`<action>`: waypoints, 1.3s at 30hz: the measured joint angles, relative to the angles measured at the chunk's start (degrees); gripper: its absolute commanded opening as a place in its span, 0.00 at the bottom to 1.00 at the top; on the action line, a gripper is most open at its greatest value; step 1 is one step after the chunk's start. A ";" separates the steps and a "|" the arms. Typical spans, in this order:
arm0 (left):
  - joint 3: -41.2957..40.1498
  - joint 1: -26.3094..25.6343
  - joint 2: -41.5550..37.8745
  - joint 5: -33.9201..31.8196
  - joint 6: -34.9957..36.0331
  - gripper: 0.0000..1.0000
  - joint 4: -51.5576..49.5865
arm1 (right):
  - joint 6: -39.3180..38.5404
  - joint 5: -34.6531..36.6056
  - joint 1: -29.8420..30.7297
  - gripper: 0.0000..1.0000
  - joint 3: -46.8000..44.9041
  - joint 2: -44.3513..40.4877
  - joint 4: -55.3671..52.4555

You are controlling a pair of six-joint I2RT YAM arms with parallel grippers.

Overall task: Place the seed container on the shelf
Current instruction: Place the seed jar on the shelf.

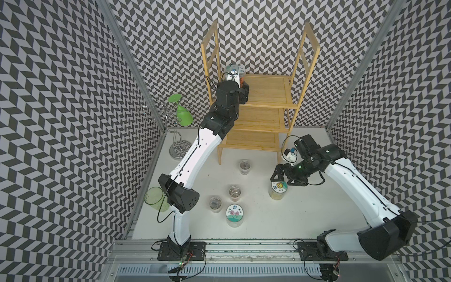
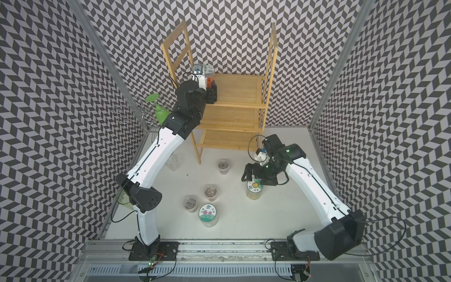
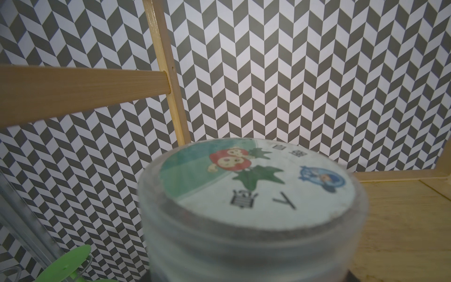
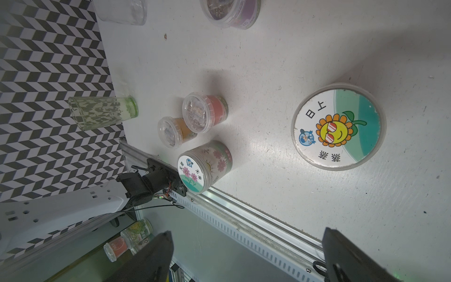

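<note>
A white table [image 1: 292, 219] fills the floor of a booth with zigzag-patterned walls, and at its back stands the tall bamboo shelf [image 1: 268, 95] with three tiers and open side frames. The left arm reaches up to the top tier, where the left gripper [image 1: 241, 85] is closed around the seed container [image 1: 238, 69], a clear jar with a red band and a printed lid. In both top views the container [image 2: 208, 69] sits at the tier's back corner on the left arm's side, close to the side frame; whether its base touches the boards cannot be told. The left wrist view shows the lid [image 3: 256, 185] close up, with a frame post just behind it. The right arm bends low over the table, and the right gripper [image 1: 284, 176] stands wide apart and grasps nothing, just beside a jar with a sunflower lid [image 1: 278, 189]. In the right wrist view that jar [image 4: 338, 125] lies ahead of the fingers [image 4: 151, 256], not between them. A wire stand [image 1: 179, 144] in the left back corner carries a green glass [image 1: 183, 114] upside down. A pale green tumbler [image 1: 156, 199] stands by the left wall. Near the table's front is a jar with a pink-flower lid [image 1: 234, 214], with three small lidded cups [image 1: 235, 193] further back.
</note>
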 measured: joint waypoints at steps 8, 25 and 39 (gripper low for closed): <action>-0.98 0.28 -0.72 0.15 -1.97 0.82 -0.24 | -0.11 0.00 0.00 1.00 0.00 0.02 0.00; -1.16 0.52 -1.38 1.57 -3.28 0.94 -0.39 | -0.15 0.00 0.00 1.00 0.00 0.26 -0.02; -4.59 -0.22 -5.97 1.16 -3.78 1.00 -0.61 | -0.15 -0.02 0.00 0.99 0.00 0.31 -0.04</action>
